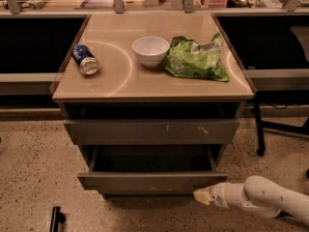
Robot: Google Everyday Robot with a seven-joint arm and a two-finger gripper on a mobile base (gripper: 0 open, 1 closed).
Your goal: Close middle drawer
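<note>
Speckled floor (29, 178) fills the nearest part of my view, and low over it sits the gripper (202, 196), reaching in from the right on its white arm. Whether it is parted or pressed together I cannot tell; it carries nothing that I can see. The middle drawer (149, 181) lies just to the gripper's left and a little above it. The pale tip is close to the right end of the drawer's front panel, but I cannot tell whether they touch. The panel's long axis runs left to right across my view, so I judge the push must go straight away from me, into the cabinet. The drawer stands pulled out, its front plain grey-brown and its box dark inside. Above the middle drawer is a scratched grey front (145, 131), then the tabletop (116, 83) with a can (85, 60) lying down, a white bowl (150, 50) and a green bag (197, 58).
</note>
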